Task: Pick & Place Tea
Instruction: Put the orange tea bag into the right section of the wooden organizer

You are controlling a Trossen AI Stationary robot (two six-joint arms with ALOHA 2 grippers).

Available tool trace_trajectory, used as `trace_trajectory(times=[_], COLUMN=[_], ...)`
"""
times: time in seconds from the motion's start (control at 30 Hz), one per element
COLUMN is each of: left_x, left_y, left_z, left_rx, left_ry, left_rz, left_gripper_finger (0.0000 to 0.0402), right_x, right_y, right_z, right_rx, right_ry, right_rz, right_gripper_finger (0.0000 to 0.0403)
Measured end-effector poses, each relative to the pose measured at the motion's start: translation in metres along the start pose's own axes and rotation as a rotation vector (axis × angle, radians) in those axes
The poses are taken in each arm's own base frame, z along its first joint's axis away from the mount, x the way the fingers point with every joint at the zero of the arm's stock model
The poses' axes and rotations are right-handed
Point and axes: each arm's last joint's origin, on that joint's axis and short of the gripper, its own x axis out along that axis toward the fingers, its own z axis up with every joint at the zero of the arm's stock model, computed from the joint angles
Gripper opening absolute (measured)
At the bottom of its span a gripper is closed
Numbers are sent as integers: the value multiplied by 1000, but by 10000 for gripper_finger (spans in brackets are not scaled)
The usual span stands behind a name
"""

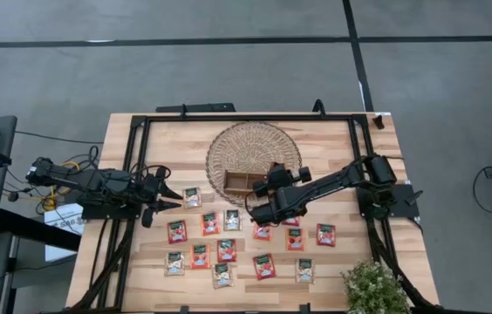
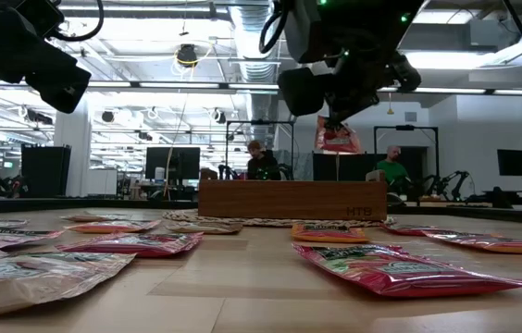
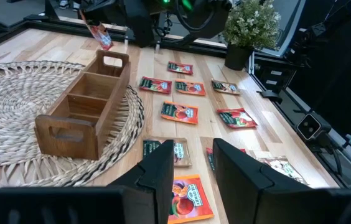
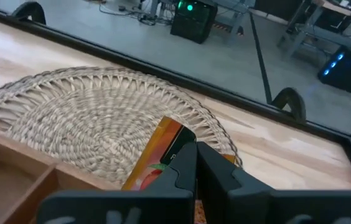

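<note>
Two matte black jointed arms, boxy housings, black cables, green indicator lights, blunt dark pincer fingers [image 3: 241, 168]

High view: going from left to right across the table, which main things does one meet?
Left gripper → woven mat → wooden tray → right gripper, jaws shut on a red sachet → potted plant.

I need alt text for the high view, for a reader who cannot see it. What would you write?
Seen from above, the right gripper holds a red tea sachet shut between its fingers, beside the brown wooden three-compartment tray on a round woven mat. More red and cream sachets lie flat on the pale wooden table; the left gripper waits at the left.
</note>
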Motion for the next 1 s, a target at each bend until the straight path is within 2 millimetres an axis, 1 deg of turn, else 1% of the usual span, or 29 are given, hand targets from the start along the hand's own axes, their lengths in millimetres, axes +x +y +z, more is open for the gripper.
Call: trace_trajectory(times=[0.17, 0.33, 0.4, 0.57, 0.73, 1.0], left_x=[0, 0, 0, 0, 0, 0], left_y=[0, 0, 0, 0, 0, 0], left_z=[0, 0, 0, 0, 0, 0], left_rx=[-2, -5, -5, -17, -31, -31], left_ry=[0, 0, 0, 0, 0, 0], left_rz=[0, 0, 0, 0, 0, 0], left_gripper_finger=[103, 103, 103, 103, 103, 103], right_x=[2, 7, 8, 11, 16, 23], right_y=[1, -4, -4, 0, 4, 3], right_z=[-17, -26, -26, -28, -36, -34], right_rx=[-25, -97, -116, -101, -125, -201], right_ry=[-6, -8, -16, -64, -73, -81], right_rz=[22, 3, 0, 13, 38, 16], right_gripper_finger=[0, 0, 0, 0, 0, 0])
